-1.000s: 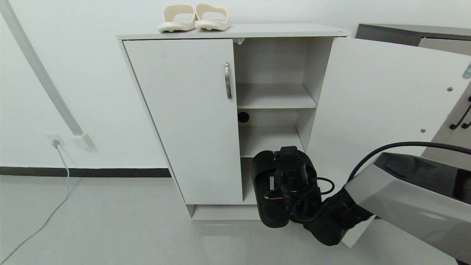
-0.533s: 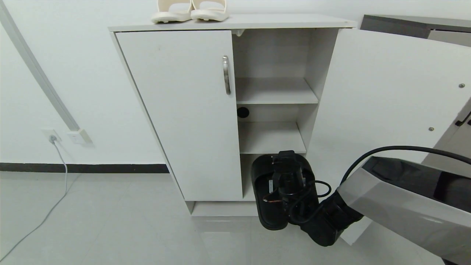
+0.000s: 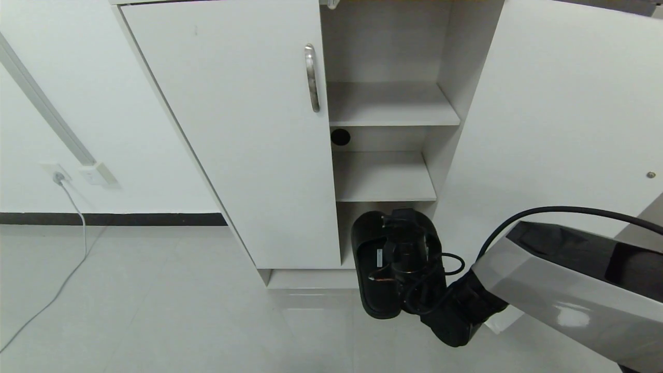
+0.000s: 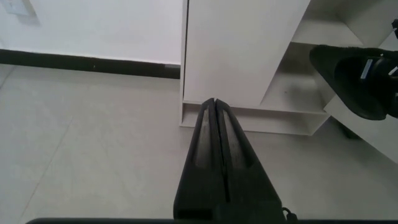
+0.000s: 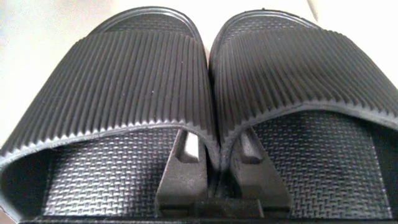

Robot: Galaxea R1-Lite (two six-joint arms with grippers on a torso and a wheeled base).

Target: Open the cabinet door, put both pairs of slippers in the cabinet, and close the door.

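Two black slippers (image 5: 143, 81) hang as one bundle from the right gripper (image 5: 214, 155), whose fingers are clenched on the inner edges of the straps, pressed side by side. That pinch takes only a narrow strip of each strap, so in my judgement a jolt could let one slipper twist free and drop to the floor (image 3: 155, 311). The left gripper (image 4: 214, 106) hovers low over the tiles with its fingers pressed together on nothing, well apart from the work.

In the head view the pair sits at the mouth of the bottom compartment (image 3: 346, 220), toes not yet inside, heels out over the floor; whether the soles touch the cabinet base I cannot tell. Pushed in too high, the toes could catch the lower shelf (image 3: 383, 178). Left too shallow, the heels would block the door.

The open door (image 3: 544, 103) stands close beside the right arm, so a sideways drift may knock it.
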